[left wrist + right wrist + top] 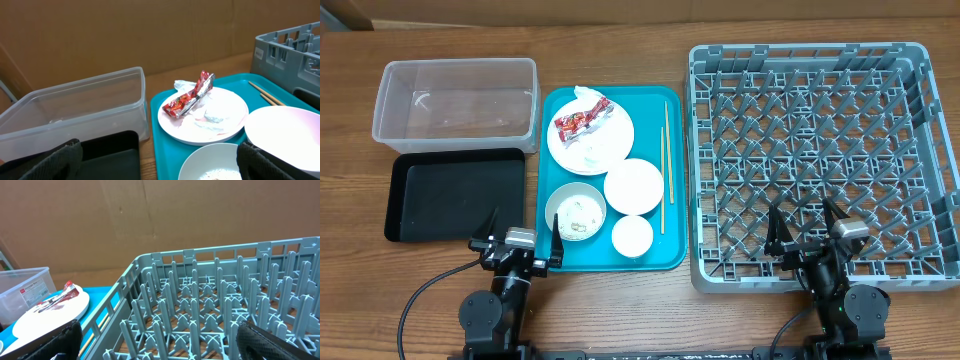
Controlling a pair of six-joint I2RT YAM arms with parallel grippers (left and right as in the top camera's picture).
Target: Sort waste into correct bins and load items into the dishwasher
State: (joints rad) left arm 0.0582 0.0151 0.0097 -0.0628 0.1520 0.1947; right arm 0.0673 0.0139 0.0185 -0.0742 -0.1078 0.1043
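Clear tub (455, 100) and black tray (455, 195) sit ahead-left of left claw (520, 235), tub farther. That claw: spread wide, holding nothing. Ahead-right of it, teal tray (665, 255) carries plate (610, 140) with snack wrapper (580, 122) and napkin (588, 95), rice-flecked bowl (575, 212), plain bowl (634, 186), cup (631, 236), chopsticks (665, 165). Then right claw (803, 230): spread wide, empty, above near edge of dish rack (820, 60) on counter (620, 310).

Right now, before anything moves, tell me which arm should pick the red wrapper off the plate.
Left. The left hand hovers open at the near edge of the teal tray, on the same side as the wrapper and plate. The right hand sits over the dish rack, farther off.
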